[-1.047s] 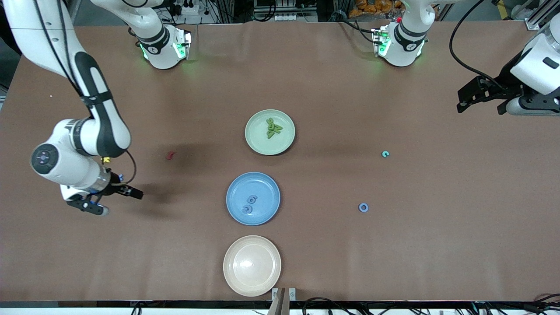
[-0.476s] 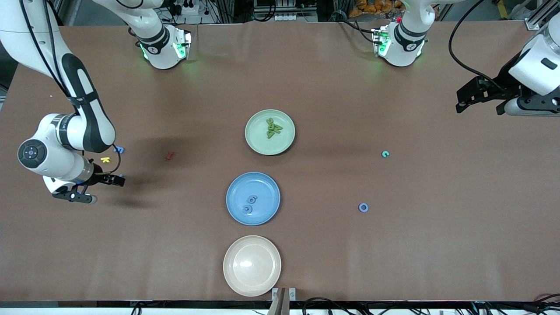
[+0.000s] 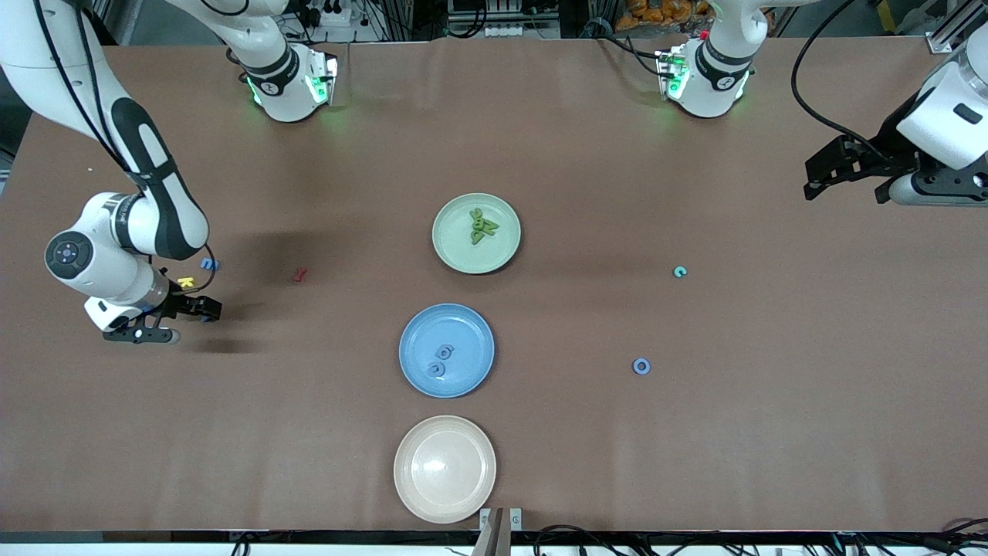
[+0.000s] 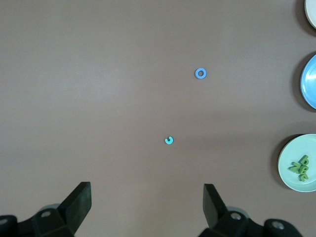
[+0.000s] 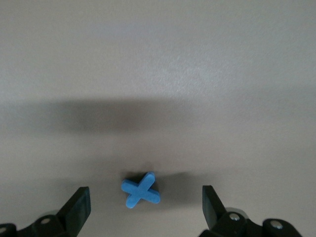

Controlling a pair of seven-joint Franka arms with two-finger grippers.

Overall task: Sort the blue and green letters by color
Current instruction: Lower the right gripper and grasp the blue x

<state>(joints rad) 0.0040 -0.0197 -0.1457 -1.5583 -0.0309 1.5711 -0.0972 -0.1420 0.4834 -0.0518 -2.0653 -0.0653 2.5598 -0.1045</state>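
1. front view: a pale green round plate [image 3: 494,259] sits mid-table with a small heap of grass-green foam letters [image 3: 483,226] in it. nearer the camera, a medium blue round plate [image 3: 471,378] holds two blue foam letters [image 3: 441,361]. nearest the camera, a cream round plate [image 3: 444,469] has nothing in it.
2. front view: toward the left arm's end lie a teal c-shaped foam letter [image 3: 679,271] and, nearer the camera, a blue ring-shaped foam letter [image 3: 641,366], both on the brown table [image 3: 695,463].
3. front view: the right gripper [image 3: 202,307] hangs low over the table at the right arm's end, its arm bent at the elbow. a yellow foam letter [image 3: 186,283], a small blue foam letter [image 3: 208,264] and a dark red foam letter [image 3: 299,274] lie near it.
4. front view: the left gripper [image 3: 812,179] waits over the left arm's end of the table, well apart from all the letters.
5. left wrist view: the left gripper [image 4: 147,202] has its fingers spread wide and empty. the teal c-shaped letter [image 4: 169,140] and the blue ring [image 4: 200,73] lie on the table below, well apart from it; the three plates show at the edge.
6. right wrist view: the right gripper [image 5: 146,205] is spread wide and holds nothing. a blue x-shaped foam letter [image 5: 140,190] lies flat on the table between its fingers [image 5: 79,205], touching neither.
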